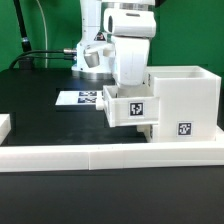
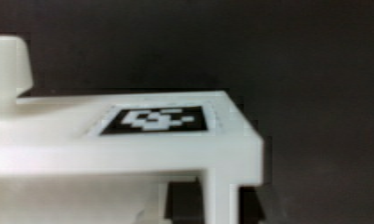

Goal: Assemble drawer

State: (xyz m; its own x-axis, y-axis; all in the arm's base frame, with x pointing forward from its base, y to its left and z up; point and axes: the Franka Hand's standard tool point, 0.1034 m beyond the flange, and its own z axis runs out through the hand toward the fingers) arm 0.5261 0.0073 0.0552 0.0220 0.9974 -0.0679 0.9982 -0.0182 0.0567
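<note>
The tall white drawer housing point(image 1: 185, 100) stands at the exterior view's right, with a tag low on its front. A small white tray point(image 1: 128, 108) with a square tag sits against the housing's open side, partly in it. My gripper point(image 1: 128, 90) comes down from above onto the tray. In the wrist view the tray point(image 2: 148, 150) fills the lower left of the frame with its tag facing up. My gripper point(image 2: 221, 205) is shut on the tray's thin wall, one dark finger point(image 2: 186, 200) on each side. A second, shut tray's knob shows below the open one.
The marker board point(image 1: 78, 98) lies flat on the black table behind the tray. A long low white border wall point(image 1: 100, 155) runs along the front. A small white block point(image 1: 4, 124) shows at the exterior view's left edge.
</note>
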